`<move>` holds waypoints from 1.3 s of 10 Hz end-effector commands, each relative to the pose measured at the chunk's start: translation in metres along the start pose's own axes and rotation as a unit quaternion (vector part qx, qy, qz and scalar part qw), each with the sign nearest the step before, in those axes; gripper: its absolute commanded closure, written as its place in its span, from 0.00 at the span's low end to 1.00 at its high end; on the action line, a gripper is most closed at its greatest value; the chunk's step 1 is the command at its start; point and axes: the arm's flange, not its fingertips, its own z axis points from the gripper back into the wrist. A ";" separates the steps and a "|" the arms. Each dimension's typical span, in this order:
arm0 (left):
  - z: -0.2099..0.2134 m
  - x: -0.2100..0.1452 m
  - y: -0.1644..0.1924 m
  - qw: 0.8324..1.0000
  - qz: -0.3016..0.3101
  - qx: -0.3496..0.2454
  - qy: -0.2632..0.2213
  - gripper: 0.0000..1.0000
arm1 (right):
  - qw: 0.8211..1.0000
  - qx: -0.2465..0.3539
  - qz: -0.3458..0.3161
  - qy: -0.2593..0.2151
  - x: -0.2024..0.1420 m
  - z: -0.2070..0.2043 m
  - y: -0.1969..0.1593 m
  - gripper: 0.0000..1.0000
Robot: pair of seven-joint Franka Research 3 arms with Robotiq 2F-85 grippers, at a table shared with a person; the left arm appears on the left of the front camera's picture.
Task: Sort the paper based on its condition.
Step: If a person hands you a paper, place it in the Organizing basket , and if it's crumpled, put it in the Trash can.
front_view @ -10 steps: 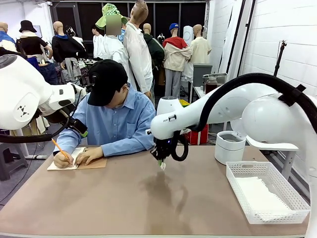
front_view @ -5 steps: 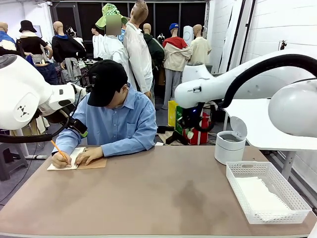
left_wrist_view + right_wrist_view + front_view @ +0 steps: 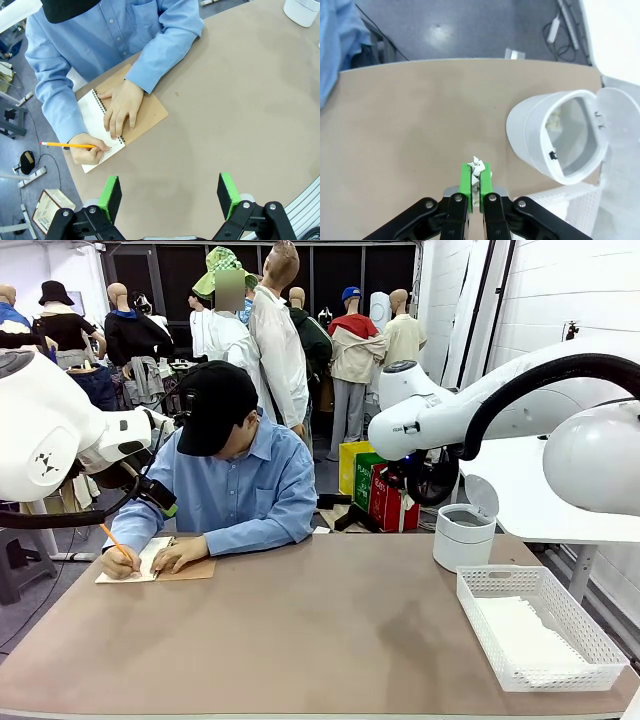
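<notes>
Gripper status: right gripper (image 3: 475,172) clenched, green pads pressed together on a small crumpled paper scrap (image 3: 478,163), white, its ragged tip poking out above the pads. Wrist view looks down on the tan table (image 3: 420,115) near its far edge; gripper held in the air above it, not touching. White round bin (image 3: 555,137) stands just beside, lid flipped open, mouth toward the camera; something small and pale inside, cannot tell what. Corner of a white lattice basket (image 3: 570,220) shows next to the bin, on the robot's side. Front view: right arm (image 3: 440,415) raised over the far side of the table, just left of the bin (image 3: 464,536); basket (image 3: 560,677) sits at the right end of the table, flat white sheets of paper (image 3: 520,632) lying inside it. Left gripper (image 3: 169,194) released, jaws wide apart, nothing between the pads, hovering high above bare tabletop. Beyond it a person in a blue shirt (image 3: 115,35) leans over a spiral notebook (image 3: 147,107) with a brown cover, lying on the table. One hand (image 3: 122,107) rests flat on the notebook across the spiral; the other hand (image 3: 87,154) holds a yellow pencil (image 3: 65,145) at the lower edge of the open white page (image 3: 90,105). Notebook well apart from bin and basket, at the opposite end of the table.
</notes>
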 end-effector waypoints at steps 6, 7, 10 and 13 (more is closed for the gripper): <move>0.000 0.000 0.001 1.000 0.001 0.000 0.000 0.00 | 0.989 -0.079 -0.120 -0.027 -0.001 0.000 -0.018 1.00; 0.000 0.000 0.001 1.000 0.001 0.000 0.000 0.00 | 0.985 -0.093 -0.140 -0.024 -0.002 -0.001 -0.022 1.00; 0.000 0.000 0.001 1.000 0.001 0.000 0.000 0.00 | 0.969 -0.137 -0.203 -0.022 -0.004 -0.003 -0.031 1.00; 0.000 0.000 0.001 1.000 0.001 0.000 0.000 0.00 | 0.953 -0.163 -0.256 -0.026 -0.002 -0.018 -0.048 1.00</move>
